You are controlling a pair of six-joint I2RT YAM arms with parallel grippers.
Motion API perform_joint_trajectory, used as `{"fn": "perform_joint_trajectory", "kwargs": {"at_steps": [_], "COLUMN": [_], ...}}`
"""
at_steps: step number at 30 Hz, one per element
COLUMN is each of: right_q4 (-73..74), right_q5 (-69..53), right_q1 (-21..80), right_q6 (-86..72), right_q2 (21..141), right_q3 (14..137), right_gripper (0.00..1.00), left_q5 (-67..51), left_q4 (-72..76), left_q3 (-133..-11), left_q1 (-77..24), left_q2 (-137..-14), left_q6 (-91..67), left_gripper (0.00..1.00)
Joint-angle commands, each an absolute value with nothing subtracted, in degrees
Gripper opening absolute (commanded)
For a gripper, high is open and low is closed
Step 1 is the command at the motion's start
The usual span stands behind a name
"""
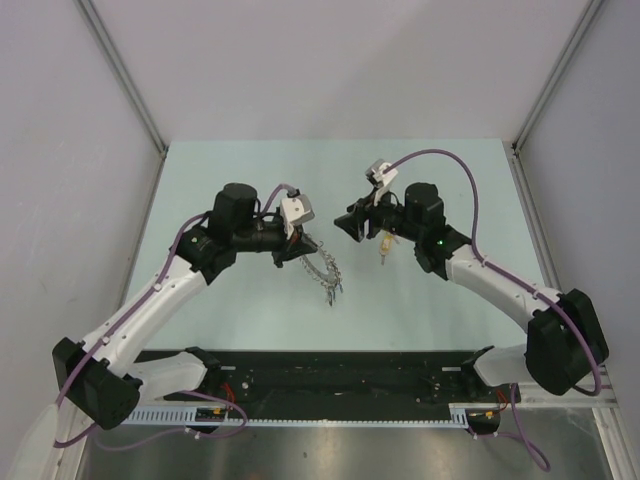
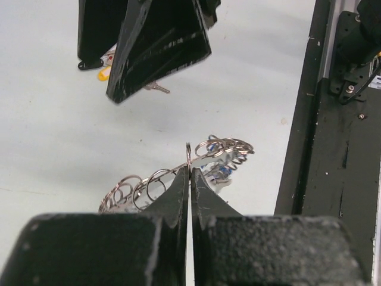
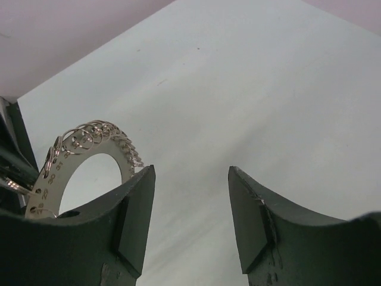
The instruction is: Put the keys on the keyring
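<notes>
The keyring (image 1: 320, 270) is a flat grey ring fringed with small silvery split rings. It is held off the table, edge-on in the left wrist view (image 2: 214, 156), with my left gripper (image 2: 189, 170) shut on its rim. A blue-headed key (image 2: 221, 173) hangs at the ring's far side. More keys (image 2: 107, 71) with yellow and red heads lie on the table under the right arm (image 1: 384, 245). My right gripper (image 3: 190, 179) is open with nothing between its fingers, and the keyring (image 3: 53, 170) sits just left of its left finger. Seen from above, the right gripper (image 1: 348, 224) faces the left gripper (image 1: 308, 247) closely.
The pale green table (image 1: 250, 170) is walled by grey panels at the back and both sides. A black rail with cables (image 1: 350, 385) runs along the near edge, also seen on the right of the left wrist view (image 2: 333, 149).
</notes>
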State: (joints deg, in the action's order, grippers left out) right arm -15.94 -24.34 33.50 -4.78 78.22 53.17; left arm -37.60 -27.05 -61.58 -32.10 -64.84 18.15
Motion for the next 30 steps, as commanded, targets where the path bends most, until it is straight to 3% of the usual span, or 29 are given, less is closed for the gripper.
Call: {"fn": "perform_joint_trajectory", "kwargs": {"at_steps": [1, 10, 14, 20, 30], "right_q4": [-11.78, -5.81, -0.63, 10.00, 11.96], "right_q5": [-25.83, -35.24, -32.53, -19.18, -21.17], "right_q1": [32.17, 31.82, 31.73, 31.38, 31.20], "right_q6": [-0.71, 3.43, 3.78, 0.27, -1.50], "right_q2": [72.60, 67.94, 66.80, 63.90, 63.11], "right_q3": [55.28, 55.28, 55.28, 55.28, 51.86], "right_gripper": [0.57, 0.56, 0.56, 0.58, 0.63], "left_q5": [-37.45, -35.68, -34.02, -32.17, -24.10], "left_q4": [-25.93, -27.51, -27.95, -27.68, -29.79], "left_q3": [-61.79, -60.91, -60.38, -57.66, -54.06], "left_q1": [-32.34, -32.34, -32.43, -34.27, -38.84], "left_q2": [-62.75, -62.05, -61.00, -55.56, -53.08], "left_q6": [21.18, 25.22, 27.15, 32.59, 37.44], "left_gripper": [0.00, 0.01, 0.00, 0.00, 0.00]}}
